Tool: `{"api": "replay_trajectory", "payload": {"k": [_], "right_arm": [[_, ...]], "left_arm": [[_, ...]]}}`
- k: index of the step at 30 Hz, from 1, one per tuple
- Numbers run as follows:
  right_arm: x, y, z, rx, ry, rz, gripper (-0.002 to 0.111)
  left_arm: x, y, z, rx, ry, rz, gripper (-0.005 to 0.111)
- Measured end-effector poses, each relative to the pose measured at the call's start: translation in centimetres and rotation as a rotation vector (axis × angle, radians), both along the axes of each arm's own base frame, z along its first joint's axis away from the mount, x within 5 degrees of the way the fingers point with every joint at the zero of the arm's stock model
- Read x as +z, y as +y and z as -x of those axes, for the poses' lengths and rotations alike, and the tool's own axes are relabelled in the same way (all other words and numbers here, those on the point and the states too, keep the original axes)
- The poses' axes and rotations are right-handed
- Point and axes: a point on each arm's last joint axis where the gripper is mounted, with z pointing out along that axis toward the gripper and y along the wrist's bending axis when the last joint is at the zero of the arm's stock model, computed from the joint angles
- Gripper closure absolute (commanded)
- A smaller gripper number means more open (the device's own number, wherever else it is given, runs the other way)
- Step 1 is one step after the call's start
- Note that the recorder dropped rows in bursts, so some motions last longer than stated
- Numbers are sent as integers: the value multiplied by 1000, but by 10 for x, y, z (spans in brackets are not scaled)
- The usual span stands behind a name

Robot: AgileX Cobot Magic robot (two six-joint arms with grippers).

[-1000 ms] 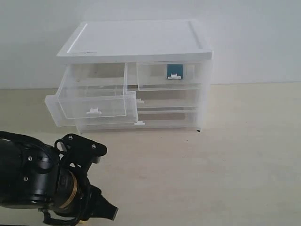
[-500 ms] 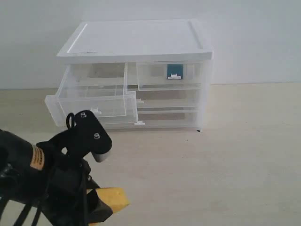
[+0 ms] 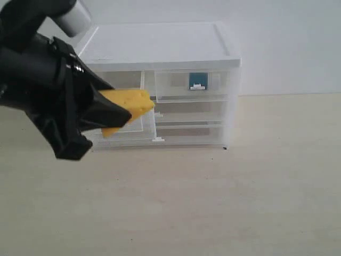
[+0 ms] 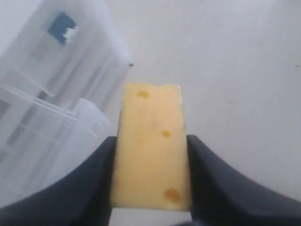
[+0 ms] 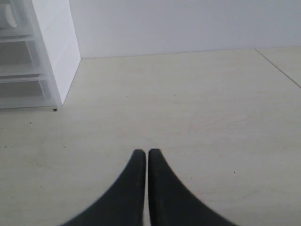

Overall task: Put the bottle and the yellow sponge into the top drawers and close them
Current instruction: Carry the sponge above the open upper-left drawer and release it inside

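Observation:
My left gripper [image 3: 118, 106] is shut on the yellow sponge [image 3: 130, 104] and holds it in the air in front of the cabinet's left half. In the left wrist view the sponge [image 4: 149, 113] sticks out between the two dark fingers [image 4: 101, 165]. The top left drawer [image 3: 148, 121] stands pulled out, mostly hidden behind my arm. The top right drawer [image 3: 192, 85] is shut, and the bottle's teal label [image 3: 197, 79] shows through its front. My right gripper [image 5: 143, 153] is shut and empty, low over the table to the cabinet's right.
The white-roofed cabinet [image 3: 160, 45] stands against a white wall at the back. Two full-width translucent drawers [image 3: 192, 130] lie below the top ones. The pale wooden table [image 3: 240, 186] stretches in front and to the right. The cabinet's side [image 5: 61, 52] shows in the right wrist view.
My left arm has risen from the table's front left with the yellow sponge, up to the height of the open top left drawer. The right gripper has stayed shut.

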Motion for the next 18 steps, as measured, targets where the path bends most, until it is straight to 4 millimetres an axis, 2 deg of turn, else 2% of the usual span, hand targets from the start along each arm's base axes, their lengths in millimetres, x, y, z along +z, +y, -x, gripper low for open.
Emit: {"api": "replay_trajectory", "payload": {"k": [4, 6, 18], "right_arm": [[0, 0, 0, 0, 0, 0, 108], [0, 0, 0, 0, 0, 0, 108], [0, 0, 0, 0, 0, 0, 108]], "left_arm": [[12, 13, -15, 33, -57, -18, 102], [11, 18, -25, 40, -67, -47, 102], [-12, 32, -94, -35, -78, -266, 102]]}}
